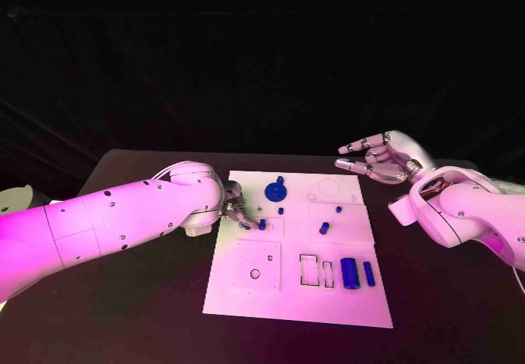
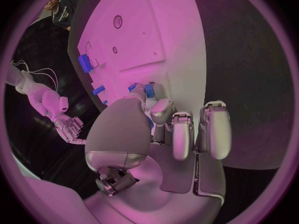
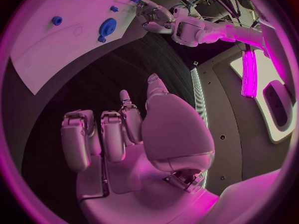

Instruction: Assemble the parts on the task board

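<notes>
The white task board (image 1: 246, 292) lies in the middle of the black table. My left hand (image 1: 237, 211) reaches over the board's left edge and pinches a small blue peg (image 1: 262, 224) between thumb and a fingertip, low over the board; the peg (image 2: 149, 90) shows at the fingertips (image 2: 157, 106). A blue gear (image 1: 275, 189) sits near the board's far end, with small blue pegs (image 1: 324, 227) close by. Two blue cylinders (image 1: 349, 272) lie at the near right. My right hand (image 1: 376, 158) hovers off the board's far right corner, fingers apart and holding nothing.
Rectangular slots (image 1: 309, 271) and a square recess with a round hole (image 1: 255, 274) mark the board's near half. Bare black table (image 1: 131, 311) flanks the board on both sides. In the right wrist view, the left hand (image 3: 154, 16) and the gear (image 3: 107, 25) show.
</notes>
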You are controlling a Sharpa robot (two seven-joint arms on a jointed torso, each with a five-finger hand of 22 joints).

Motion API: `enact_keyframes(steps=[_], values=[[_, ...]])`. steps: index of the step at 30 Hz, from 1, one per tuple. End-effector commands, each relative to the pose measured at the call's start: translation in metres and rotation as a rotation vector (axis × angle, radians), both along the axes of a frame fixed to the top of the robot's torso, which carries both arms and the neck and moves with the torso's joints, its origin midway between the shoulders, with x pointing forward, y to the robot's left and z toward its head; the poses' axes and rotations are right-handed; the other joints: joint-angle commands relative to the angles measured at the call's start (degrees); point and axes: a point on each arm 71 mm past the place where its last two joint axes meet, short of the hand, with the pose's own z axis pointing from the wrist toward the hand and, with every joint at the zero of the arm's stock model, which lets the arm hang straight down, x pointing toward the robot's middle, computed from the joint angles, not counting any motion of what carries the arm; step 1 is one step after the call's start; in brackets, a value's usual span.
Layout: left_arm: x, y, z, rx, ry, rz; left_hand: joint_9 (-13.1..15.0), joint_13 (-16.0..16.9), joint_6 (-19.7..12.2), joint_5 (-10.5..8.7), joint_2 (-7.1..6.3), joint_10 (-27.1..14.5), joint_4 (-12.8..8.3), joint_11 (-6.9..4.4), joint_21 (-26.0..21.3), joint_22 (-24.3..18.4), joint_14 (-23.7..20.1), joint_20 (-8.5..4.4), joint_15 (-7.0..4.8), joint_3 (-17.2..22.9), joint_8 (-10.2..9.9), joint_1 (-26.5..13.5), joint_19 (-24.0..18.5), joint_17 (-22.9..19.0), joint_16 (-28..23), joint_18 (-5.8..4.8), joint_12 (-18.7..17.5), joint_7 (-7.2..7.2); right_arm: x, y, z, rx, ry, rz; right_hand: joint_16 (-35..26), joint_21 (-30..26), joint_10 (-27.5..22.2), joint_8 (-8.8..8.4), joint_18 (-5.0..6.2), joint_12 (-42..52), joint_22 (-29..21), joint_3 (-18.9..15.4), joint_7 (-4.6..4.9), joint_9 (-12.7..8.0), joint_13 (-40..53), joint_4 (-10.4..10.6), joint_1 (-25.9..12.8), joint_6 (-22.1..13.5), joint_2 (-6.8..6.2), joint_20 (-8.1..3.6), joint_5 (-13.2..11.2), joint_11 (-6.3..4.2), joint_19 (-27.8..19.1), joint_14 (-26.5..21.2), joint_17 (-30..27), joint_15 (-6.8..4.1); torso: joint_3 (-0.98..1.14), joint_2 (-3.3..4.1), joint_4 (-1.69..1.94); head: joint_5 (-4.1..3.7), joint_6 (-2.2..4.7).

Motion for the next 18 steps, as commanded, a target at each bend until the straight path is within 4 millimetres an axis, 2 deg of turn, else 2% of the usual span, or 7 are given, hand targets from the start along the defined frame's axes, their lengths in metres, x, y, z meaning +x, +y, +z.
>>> enact_keyframes(steps=[1,7,18], values=[[-0.0024,-0.0001,-0.0051,0.014,0.042,-0.014,0.1,0.0,-0.1,-0.08,-0.27,0.3,0.0,0.14,0.3,8.9,6.1,-0.27,-0.29,-0.4,-0.2,-1.0,2.6,15.1,0.2,-0.28,0.2,0.1,-0.0006,0.0014,-0.0002,-0.002,0.0,0.016,-0.3,-0.3,-0.3,0.02,0.61,-0.2,11.2,-0.3,-0.27,0.1,6.8,0.0,-0.1,-0.2,0.4,0.24,0.0,0.2,3.9,4.9,10.2,0.13,0.0,-0.02,0.06,-0.01,-0.06],[-0.0017,0.0012,-0.0056,0.018,0.047,-0.014,0.1,0.2,0.0,-0.07,-1.25,0.4,0.1,0.11,0.4,9.0,6.1,-0.26,-0.31,-0.4,-0.2,-2.5,2.7,15.1,0.2,-0.32,0.4,0.05,-0.0007,0.0014,-0.0002,-0.002,0.0,0.016,-0.3,-0.3,-0.3,0.02,0.61,-0.2,11.2,-0.3,-0.27,0.1,6.8,0.0,-0.1,-0.2,0.4,0.24,0.0,0.2,3.9,4.9,10.2,0.13,0.01,-0.04,0.06,0.01,-0.08],[-0.0007,0.003,-0.0056,0.019,0.046,-0.008,0.2,0.3,0.2,-0.06,-1.74,0.4,0.2,0.04,0.5,9.2,6.1,-0.29,-0.36,0.0,-0.2,-4.6,2.8,15.1,0.2,-0.36,0.6,-0.04,-0.0007,0.0009,-0.0002,-0.003,0.001,0.014,-0.3,-0.3,-0.3,0.02,0.61,-0.2,11.2,-0.3,-0.27,0.1,6.8,0.0,-0.1,-0.2,0.4,0.24,0.0,0.2,3.9,4.9,10.2,0.13,0.0,-0.04,0.02,-0.05,0.03]])
